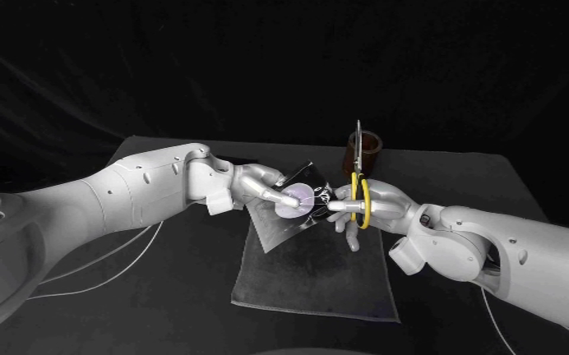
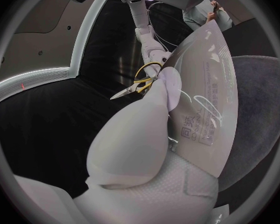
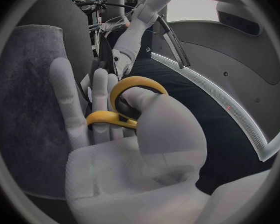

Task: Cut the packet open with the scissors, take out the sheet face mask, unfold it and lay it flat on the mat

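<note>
My left hand (image 1: 263,191) holds the face mask packet (image 1: 297,200) up above the mat (image 1: 314,285). Seen from the left wrist, the packet (image 2: 210,94) is a silvery printed pouch held by the left hand (image 2: 149,134). Just to the right of the packet, my right hand (image 1: 377,207) grips the scissors (image 1: 359,186) by their yellow handles. The blades stand upright, pointing away from me. In the left wrist view the scissors (image 2: 140,82) lie beside the packet's edge. My right hand (image 3: 134,149) has its fingers through the yellow loops of the scissors (image 3: 130,97).
The grey mat (image 3: 28,94) lies on the black table under both hands. A brown holder (image 1: 370,154) stands at the back, just behind the scissor blades. Thin white cables trail across the table at the left (image 1: 107,260).
</note>
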Available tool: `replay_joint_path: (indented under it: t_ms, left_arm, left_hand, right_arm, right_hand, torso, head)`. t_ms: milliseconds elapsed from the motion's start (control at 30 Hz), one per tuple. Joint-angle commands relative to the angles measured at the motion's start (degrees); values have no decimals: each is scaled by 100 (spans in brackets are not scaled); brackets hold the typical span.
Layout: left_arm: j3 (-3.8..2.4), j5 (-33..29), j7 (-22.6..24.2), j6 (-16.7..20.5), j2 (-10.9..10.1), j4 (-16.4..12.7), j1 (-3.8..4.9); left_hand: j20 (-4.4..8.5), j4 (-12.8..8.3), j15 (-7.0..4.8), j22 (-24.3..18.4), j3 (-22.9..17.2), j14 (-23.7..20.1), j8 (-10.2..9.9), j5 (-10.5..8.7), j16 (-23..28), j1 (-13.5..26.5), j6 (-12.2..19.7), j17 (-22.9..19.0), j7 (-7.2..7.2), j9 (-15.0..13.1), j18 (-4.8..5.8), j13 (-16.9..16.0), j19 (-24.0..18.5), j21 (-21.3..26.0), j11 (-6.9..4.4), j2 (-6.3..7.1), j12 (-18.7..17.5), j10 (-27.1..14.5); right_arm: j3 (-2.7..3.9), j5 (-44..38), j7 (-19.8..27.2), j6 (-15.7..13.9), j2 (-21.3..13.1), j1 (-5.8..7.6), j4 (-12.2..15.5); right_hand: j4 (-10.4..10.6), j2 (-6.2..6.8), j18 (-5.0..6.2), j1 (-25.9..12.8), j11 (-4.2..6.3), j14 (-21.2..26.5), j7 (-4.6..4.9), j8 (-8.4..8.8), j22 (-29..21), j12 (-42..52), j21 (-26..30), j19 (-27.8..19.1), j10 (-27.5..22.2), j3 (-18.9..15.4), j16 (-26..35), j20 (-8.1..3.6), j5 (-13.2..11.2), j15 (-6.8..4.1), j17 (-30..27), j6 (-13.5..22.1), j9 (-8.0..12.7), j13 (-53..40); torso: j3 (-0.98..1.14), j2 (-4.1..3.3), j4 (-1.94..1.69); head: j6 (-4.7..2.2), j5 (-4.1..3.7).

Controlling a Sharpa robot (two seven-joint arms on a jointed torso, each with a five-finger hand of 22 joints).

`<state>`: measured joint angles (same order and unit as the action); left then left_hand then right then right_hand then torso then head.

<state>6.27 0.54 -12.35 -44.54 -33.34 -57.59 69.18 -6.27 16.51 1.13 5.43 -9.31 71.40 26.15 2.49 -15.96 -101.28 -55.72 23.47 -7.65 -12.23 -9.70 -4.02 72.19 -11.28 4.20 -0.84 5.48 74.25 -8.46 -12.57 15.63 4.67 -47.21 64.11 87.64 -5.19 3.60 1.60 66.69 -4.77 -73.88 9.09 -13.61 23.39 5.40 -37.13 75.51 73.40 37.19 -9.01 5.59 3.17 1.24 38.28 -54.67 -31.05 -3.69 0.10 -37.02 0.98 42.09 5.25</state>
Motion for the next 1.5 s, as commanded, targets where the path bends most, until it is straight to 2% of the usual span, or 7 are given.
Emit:
replay_joint_path:
  t_ms: [33,100,200,333,633,1167,1500]
  left_arm:
    - [-4,224,369,291,-14,-7,4]
    - [-4,284,389,344,-30,-13,5]
    - [-4,369,353,404,-65,-25,9]
    - [-8,553,232,432,-129,-52,37]
    - [-28,1131,-67,410,-269,-47,253]
    - [-52,1706,-392,-9,-375,31,786]
    - [-60,1735,-384,-119,-361,146,990]
  left_hand:
    - [-1,-49,2,10,-166,45,11,37,13,33,-37,31,13,-158,-66,8,18,-27,-22,82,-4,65]
    - [14,-102,1,39,-706,66,8,47,58,242,-49,145,13,-245,-64,7,0,-99,-22,327,-53,116]
    - [41,-289,12,103,-1541,106,-21,73,127,632,-94,295,7,-349,-63,0,-44,-233,-16,649,-96,183]
    - [32,-574,-12,155,-1914,121,-29,37,179,969,-99,392,3,-432,-51,-4,-96,-332,-20,766,-111,200]
    - [46,-884,-18,223,-2218,157,-46,37,226,1283,-121,476,1,-507,-50,-8,-140,-459,-21,816,-113,224]
    - [55,-1031,-24,261,-2326,180,-55,37,247,1416,-136,511,0,-544,-48,-9,-162,-528,-23,819,-112,238]
    - [59,-1092,-26,280,-2365,192,-58,36,257,1478,-142,526,1,-562,-47,-10,-172,-562,-24,817,-111,247]
  right_arm:
    - [-1,107,41,78,-3,-3,8]
    - [-4,133,64,56,-18,-4,9]
    - [-8,152,70,40,-44,-10,1]
    - [-16,162,59,35,-75,-39,-20]
    - [-31,168,-2,106,-130,-192,-28]
    - [-94,-158,-610,679,-177,-490,216]
    - [-145,-431,-946,808,-140,-545,370]
  right_hand:
    - [32,337,810,-234,-141,229,130,194,-48,-132,88,-91,-291,-200,136,77,-62,95,-65,244,138,16]
    - [72,544,791,-384,-244,472,202,347,-89,-197,147,-138,-564,-421,289,153,-50,192,-148,452,214,20]
    - [104,585,804,-409,-291,681,242,430,-116,-161,162,-109,-747,-645,438,225,-39,254,-263,542,260,2]
    - [113,598,820,-405,-306,719,259,455,-129,-149,165,-91,-791,-764,474,255,-40,270,-315,557,277,-2]
    - [159,575,845,-422,-323,727,282,468,-149,-123,169,-73,-824,-945,491,294,-39,285,-382,542,293,-9]
    - [458,453,883,-582,-269,444,239,430,-220,48,200,-70,-674,-1489,394,284,-28,228,-517,354,331,-17]
    - [662,491,877,-709,-277,501,228,527,-269,58,222,-71,-771,-1911,463,295,-25,244,-653,536,401,-6]
  torso:
    - [2,-2,-3]
    - [2,1,-1]
    - [0,3,1]
    - [2,4,7]
    - [6,2,10]
    - [1,3,8]
    - [-1,2,-1]
  head:
    - [3,-2]
    - [9,-3]
    - [4,-6]
    - [-1,-7]
    - [-17,-3]
    - [13,31]
    - [26,14]
